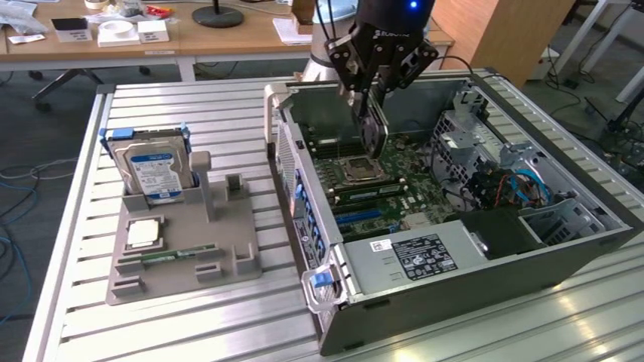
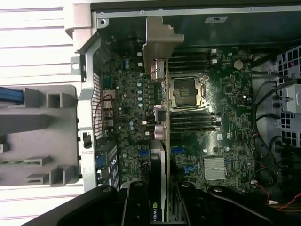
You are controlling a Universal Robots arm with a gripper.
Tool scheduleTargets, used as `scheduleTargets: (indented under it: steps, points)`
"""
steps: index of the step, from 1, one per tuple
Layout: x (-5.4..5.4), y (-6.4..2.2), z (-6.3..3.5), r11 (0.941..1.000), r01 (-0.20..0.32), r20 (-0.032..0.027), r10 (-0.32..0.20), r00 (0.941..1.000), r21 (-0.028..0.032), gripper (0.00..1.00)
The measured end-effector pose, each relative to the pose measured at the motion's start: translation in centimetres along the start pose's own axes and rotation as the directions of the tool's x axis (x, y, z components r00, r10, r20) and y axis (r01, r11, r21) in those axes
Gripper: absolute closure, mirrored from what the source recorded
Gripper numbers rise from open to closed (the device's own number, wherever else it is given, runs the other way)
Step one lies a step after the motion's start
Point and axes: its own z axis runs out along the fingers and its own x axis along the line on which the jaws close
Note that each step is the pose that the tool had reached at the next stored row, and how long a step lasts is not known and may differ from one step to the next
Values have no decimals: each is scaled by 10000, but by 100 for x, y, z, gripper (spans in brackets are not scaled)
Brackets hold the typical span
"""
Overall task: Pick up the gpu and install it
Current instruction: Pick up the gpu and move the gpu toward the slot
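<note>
My gripper hangs over the open computer case, shut on the gpu. The card hangs edge-down from the fingers, above the motherboard near the CPU socket. In the wrist view the gpu appears edge-on between my black fingers, and my gripper clamps its near end. The card's silver end bracket points toward the case's rear wall. The card is held clear above the board, over the strip beside the socket.
A grey parts holder sits on the slatted table at the exterior view's left. It carries a blue-labelled hard drive, a CPU chip and a RAM stick. Drive cages and cables fill the case's right side, and the power supply its near end.
</note>
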Motion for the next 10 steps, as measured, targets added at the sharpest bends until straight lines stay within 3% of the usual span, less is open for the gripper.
scheduleTargets:
  steps: [5,10]
  points:
    - [-88,7,1,10000,2,-1,-2,10000,-2,73]
    - [-99,8,2,10000,0,-1,0,10000,-2,73]
